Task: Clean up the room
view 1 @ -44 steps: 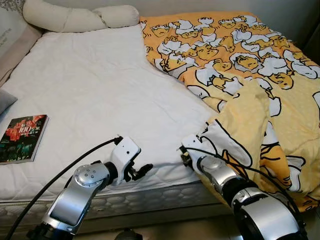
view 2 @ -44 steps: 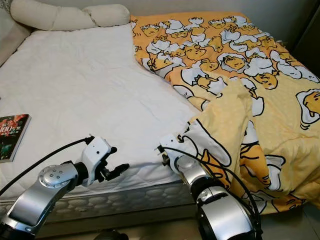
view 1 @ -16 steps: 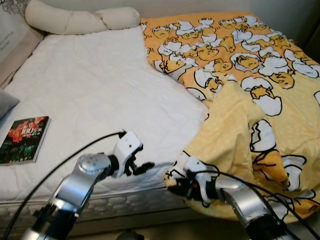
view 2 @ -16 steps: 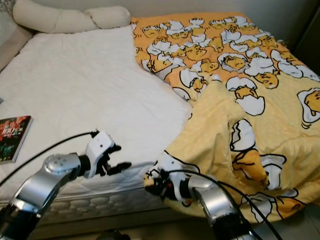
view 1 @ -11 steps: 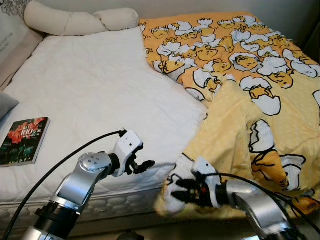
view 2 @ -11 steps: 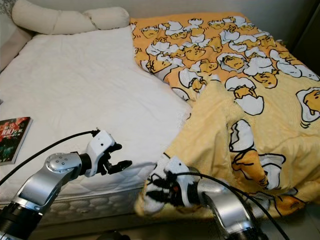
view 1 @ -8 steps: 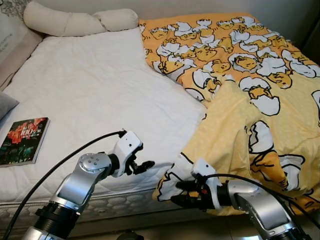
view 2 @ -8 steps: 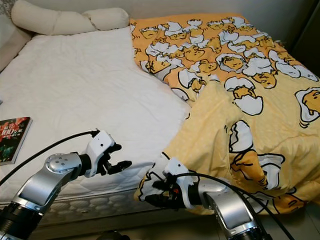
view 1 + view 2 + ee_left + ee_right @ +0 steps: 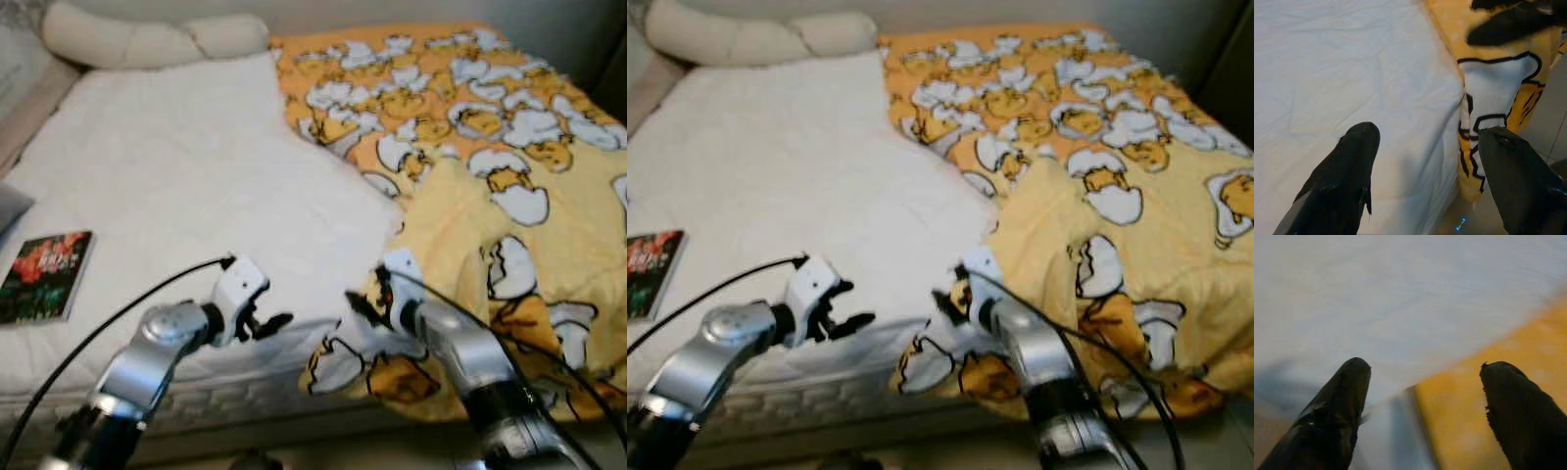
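A yellow blanket (image 9: 509,196) printed with cartoon eggs covers the right half of the bed, and its folded corner (image 9: 338,364) hangs over the front edge. My right gripper (image 9: 355,305) hovers open just above that corner at the blanket's left border; nothing is between its fingers (image 9: 1347,396). My left gripper (image 9: 272,324) is open over the white mattress (image 9: 176,186) near the front edge, a short way left of the corner. The left wrist view shows the corner (image 9: 1493,93) draped beside the mattress edge.
A book (image 9: 46,275) with a dark red cover lies on the mattress at the left. Long cream pillows (image 9: 147,39) lie along the head of the bed. A grey cushion (image 9: 8,204) pokes in at the left edge.
My right gripper has risen to above the blanket corner, and the corner now hangs free. The left gripper has barely moved. The picture is blurred.
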{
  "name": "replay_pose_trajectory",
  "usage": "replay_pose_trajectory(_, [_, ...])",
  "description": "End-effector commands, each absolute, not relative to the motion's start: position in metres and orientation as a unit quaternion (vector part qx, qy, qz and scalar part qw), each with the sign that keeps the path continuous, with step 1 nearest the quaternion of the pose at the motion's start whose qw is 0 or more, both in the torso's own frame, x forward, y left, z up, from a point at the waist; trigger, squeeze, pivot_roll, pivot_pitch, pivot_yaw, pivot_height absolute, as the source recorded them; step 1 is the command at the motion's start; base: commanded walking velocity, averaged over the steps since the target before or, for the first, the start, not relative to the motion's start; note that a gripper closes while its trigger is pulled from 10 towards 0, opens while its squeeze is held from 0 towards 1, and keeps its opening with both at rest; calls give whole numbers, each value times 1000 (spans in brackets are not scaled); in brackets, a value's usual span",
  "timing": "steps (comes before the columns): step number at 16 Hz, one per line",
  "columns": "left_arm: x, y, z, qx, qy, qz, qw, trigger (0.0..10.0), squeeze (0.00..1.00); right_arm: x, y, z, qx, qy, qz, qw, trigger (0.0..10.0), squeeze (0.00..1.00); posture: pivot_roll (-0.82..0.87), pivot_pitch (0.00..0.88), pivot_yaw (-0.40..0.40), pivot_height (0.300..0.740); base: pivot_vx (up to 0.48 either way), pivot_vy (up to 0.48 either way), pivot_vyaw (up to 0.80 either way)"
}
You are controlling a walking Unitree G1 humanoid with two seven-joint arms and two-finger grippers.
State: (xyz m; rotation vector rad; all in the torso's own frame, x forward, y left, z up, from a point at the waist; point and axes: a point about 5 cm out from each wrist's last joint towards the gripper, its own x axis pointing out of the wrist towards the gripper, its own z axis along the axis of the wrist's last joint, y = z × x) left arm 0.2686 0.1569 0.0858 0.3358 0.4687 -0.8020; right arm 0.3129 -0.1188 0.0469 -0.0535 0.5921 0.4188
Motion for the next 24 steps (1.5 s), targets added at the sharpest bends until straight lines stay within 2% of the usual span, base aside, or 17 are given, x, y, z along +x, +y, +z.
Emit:
replay_pose_trajectory(1, [268,161,91,168,219,-374,885,10000,0,320,-123,47,-30,284,162,944,10000,1000,24,0,85,740,0,0,0])
replay_pose_trajectory(2, [266,163,94,169,216,-368,888,10000,0,330,-123,47,-40,287,115,950,10000,882,36,11,86,740,0,0,0])
replay_pose_trajectory(3, [262,166,97,171,214,-365,890,10000,0,340,-120,48,-62,300,76,949,10000,0,46,31,87,740,0,0,0])
replay_pose_trajectory(6, [253,168,99,174,217,-363,889,10000,0,344,-115,47,-72,339,36,937,10000,0,66,64,80,740,0,0,0])
replay_pose_trajectory(10, [237,170,101,172,229,-357,889,10000,0,335,-111,34,-21,390,22,920,10000,0,111,116,55,740,0,0,0])
replay_pose_trajectory(11, [236,171,101,172,232,-355,889,10000,0,334,-111,32,-14,399,17,917,8863,0,112,118,55,740,0,0,0])
replay_pose_trajectory(12, [234,172,100,172,235,-355,888,10000,0,332,-111,30,13,410,12,912,4471,0,114,126,51,740,0,0,0])
replay_pose_trajectory(13, [233,172,101,173,237,-355,888,10000,0,331,-111,29,28,415,13,909,3412,0,114,130,48,740,0,0,0])
replay_pose_trajectory(14, [232,171,101,172,237,-357,887,10000,0,331,-111,28,32,417,16,908,3333,0,114,131,47,740,0,0,0])
replay_pose_trajectory(16, [231,167,102,169,238,-368,883,10000,0,330,-114,27,34,419,13,907,549,0,116,134,44,740,0,0,0])
replay_pose_trajectory(18, [230,165,103,169,238,-371,882,10000,0,329,-117,26,38,423,8,905,0,0,120,139,40,740,0,0,0])
replay_pose_trajectory(24, [228,167,102,172,248,-374,877,10000,0,324,-128,19,50,430,2,901,0,0,119,141,37,740,0,0,0])
